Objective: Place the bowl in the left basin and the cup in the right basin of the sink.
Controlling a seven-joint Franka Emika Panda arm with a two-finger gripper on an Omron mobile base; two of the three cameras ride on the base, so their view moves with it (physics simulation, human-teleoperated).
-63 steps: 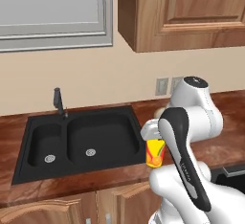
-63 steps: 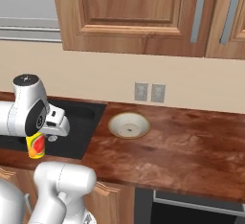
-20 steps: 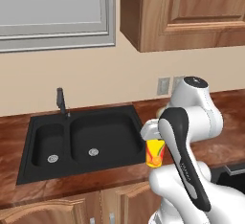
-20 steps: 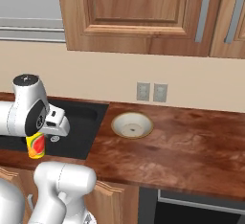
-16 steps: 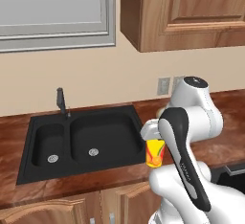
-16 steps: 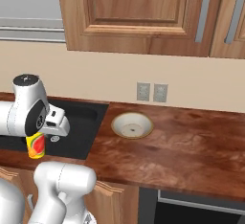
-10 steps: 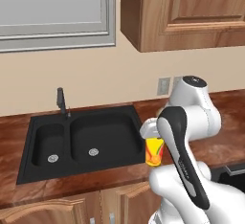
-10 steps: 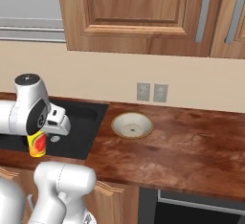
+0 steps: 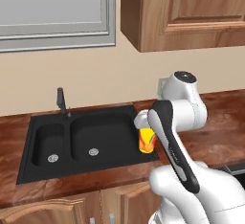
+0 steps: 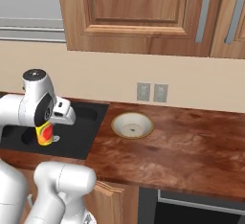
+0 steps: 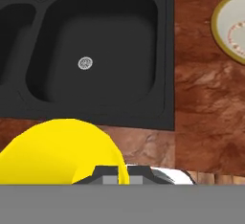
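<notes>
Here the sink (image 9: 86, 141) lay at the left; the arm bent over its right edge, its gripper (image 9: 143, 133) pointing down and clenched on the cup (image 9: 146, 140) above the right basin (image 9: 103, 134). The bowl (image 10: 132, 125) sat on the counter (image 10: 191, 146) further right.

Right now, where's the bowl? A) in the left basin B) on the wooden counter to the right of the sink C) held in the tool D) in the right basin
B: the bowl sits upright on the wooden counter, right of the sink and below the wall outlets, while the tool is shut on the cup.
</notes>
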